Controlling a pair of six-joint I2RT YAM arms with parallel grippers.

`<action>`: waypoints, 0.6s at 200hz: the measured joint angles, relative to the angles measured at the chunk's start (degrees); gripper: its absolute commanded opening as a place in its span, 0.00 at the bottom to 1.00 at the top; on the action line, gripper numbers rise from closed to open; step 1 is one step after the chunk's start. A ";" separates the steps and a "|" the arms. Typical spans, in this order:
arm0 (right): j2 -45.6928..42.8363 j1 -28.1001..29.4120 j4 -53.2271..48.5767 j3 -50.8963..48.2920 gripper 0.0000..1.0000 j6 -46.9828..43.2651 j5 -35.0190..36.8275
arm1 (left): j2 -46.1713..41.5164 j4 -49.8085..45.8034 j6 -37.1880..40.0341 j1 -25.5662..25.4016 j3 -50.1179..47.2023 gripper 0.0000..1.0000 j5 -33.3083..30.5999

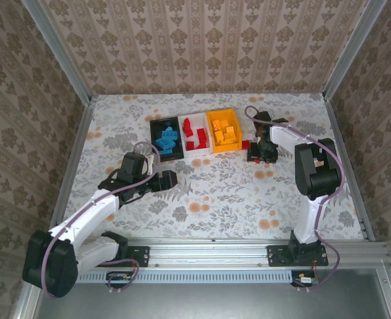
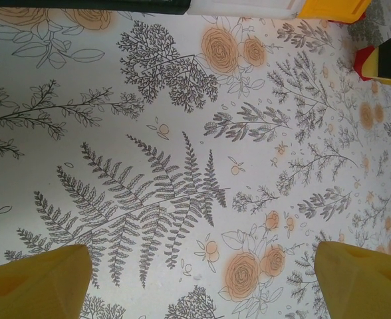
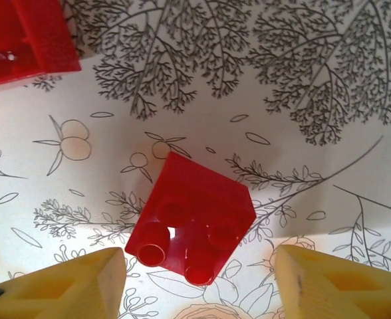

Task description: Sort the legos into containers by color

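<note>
**Legos mostly binned, one red brick between open right fingers**

Legos sorted by colour, seen from above: blue legos [image 1: 167,141] in the black bin [image 1: 157,123], red legos [image 1: 194,133] in the white bin [image 1: 204,122], orange legos [image 1: 225,133] in the orange bin [image 1: 223,113]. Bins side by side in one row, touching, at the far middle of the floral table [image 1: 215,193].

On the table, just right of the orange bin: a loose red lego [image 3: 195,226]. Lies turned at an angle, four round studs on the face toward the wrist camera. Sits between the two yellow fingers [image 3: 69,286] of the right gripper [image 3: 199,296], with a strip of bare cloth on either side. Touches neither finger.

At the upper left corner of the right wrist view: a second red lego [image 3: 22,40], apart from the first and cut off by the frame edge.

As for the right gripper: jaws apart, gripping nothing, low over the table beside the orange bin's near right corner.

As for the left gripper [image 2: 199,286]: jaws spread wide, with only patterned cloth between its fingertips [image 2: 36,282]. Hovers near the black bin's near end, pointing toward the row. Along the top edge of the left wrist view: the bins' near walls, black, white, then orange.
</note>
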 measured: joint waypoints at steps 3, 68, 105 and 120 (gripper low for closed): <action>0.00 0.00 0.00 0.07 0.68 0.22 -0.09 | 0.02 0.00 0.02 0.02 -0.02 0.88 0.00; 3.02 0.26 0.20 3.78 0.59 0.17 -0.17 | 0.00 0.00 0.00 0.35 -0.39 0.88 0.02; 4.61 0.26 0.24 4.15 0.42 0.13 0.24 | -0.24 0.02 0.02 0.44 -0.90 0.89 0.02; 4.55 0.28 0.24 4.17 0.38 0.31 0.26 | -0.35 0.02 0.00 0.46 -0.98 0.89 0.02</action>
